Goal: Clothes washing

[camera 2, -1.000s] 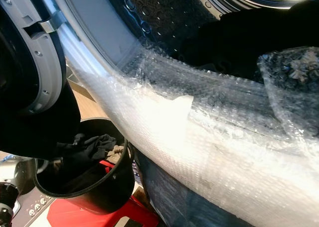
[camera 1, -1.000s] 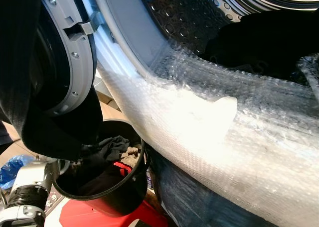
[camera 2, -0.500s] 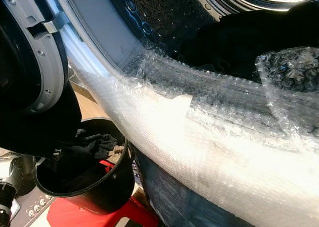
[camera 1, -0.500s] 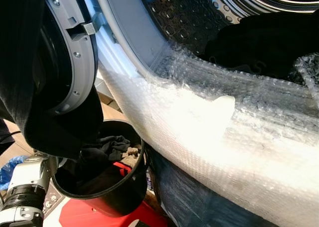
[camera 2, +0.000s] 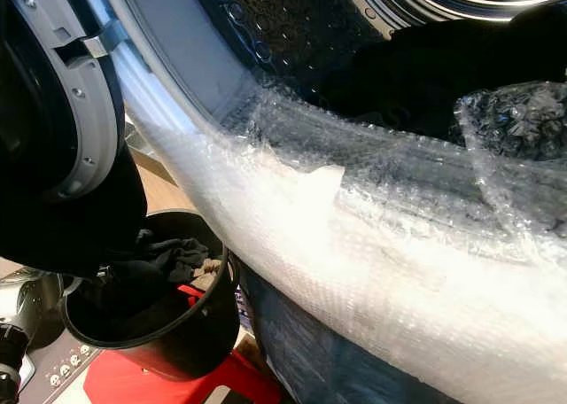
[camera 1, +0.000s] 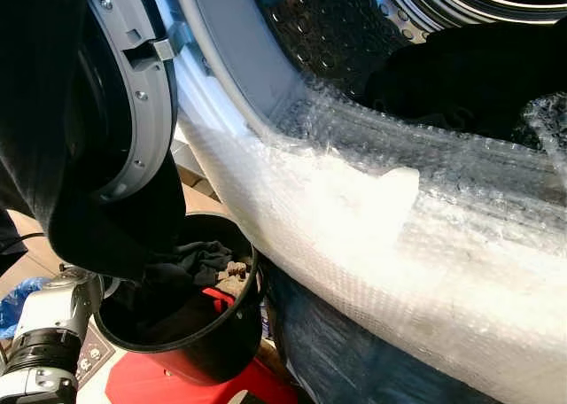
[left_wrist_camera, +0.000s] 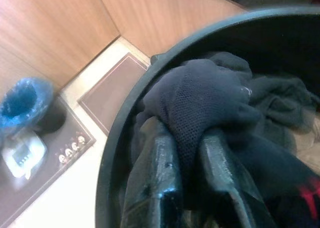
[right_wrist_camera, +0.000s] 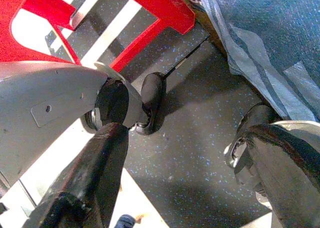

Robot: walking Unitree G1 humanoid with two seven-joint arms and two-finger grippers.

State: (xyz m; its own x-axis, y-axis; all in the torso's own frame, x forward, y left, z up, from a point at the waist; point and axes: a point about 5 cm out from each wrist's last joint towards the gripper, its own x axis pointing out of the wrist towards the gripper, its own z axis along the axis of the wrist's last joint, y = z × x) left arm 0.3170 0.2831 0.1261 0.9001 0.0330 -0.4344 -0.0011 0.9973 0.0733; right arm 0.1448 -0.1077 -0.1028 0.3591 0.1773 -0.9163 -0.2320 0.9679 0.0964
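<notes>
My left gripper (left_wrist_camera: pixel 187 153) has its jaws pinching a dark garment (left_wrist_camera: pixel 200 95) inside the black bucket (camera 1: pixel 208 351); my right gripper (right_wrist_camera: pixel 185 173) hangs with jaws spread above the floor (right_wrist_camera: pixel 190 123).

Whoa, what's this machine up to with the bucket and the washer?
It is doing laundry. The robot's left claw is down in a black bucket of dark clothes, its two fingers pinching a dark mesh garment. The bucket sits on a red stool beside an open front-loading washer, whose drum already holds dark clothing. Bubble wrap covers the rim of the washer's opening. The right claw hangs open near the floor, idle.
</notes>
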